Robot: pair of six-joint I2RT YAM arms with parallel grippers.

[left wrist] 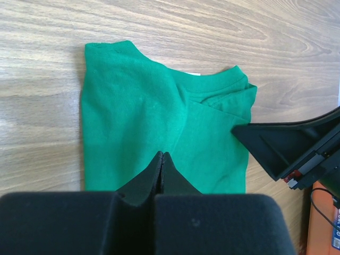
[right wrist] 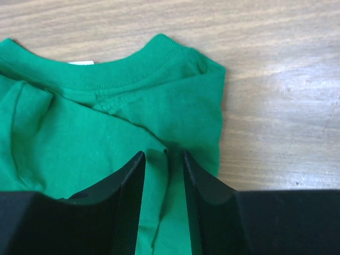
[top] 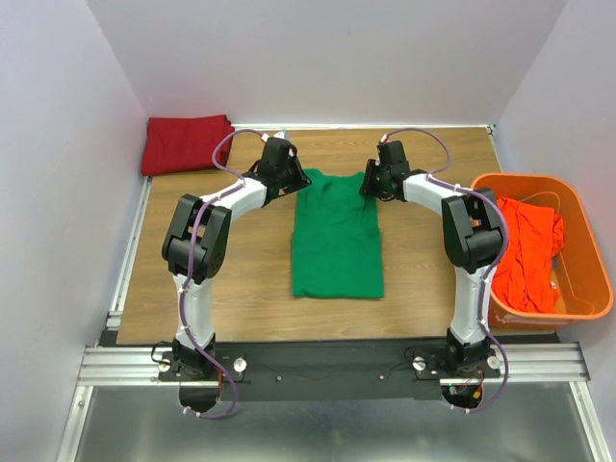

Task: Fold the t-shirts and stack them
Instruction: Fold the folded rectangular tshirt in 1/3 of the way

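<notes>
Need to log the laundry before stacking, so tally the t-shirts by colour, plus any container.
green t-shirt: 1
dark red t-shirt: 1
orange-red t-shirt: 1
orange basket: 1
Total: 4

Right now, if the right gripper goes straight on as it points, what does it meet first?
The green shirt, just below its collar; cloth lies between the right gripper's jaws. Whether they touch it is unclear.

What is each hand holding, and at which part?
Left hand seems to pinch the green t-shirt at a crease near one shoulder. Right hand, open, straddles a fold below the collar.
</notes>
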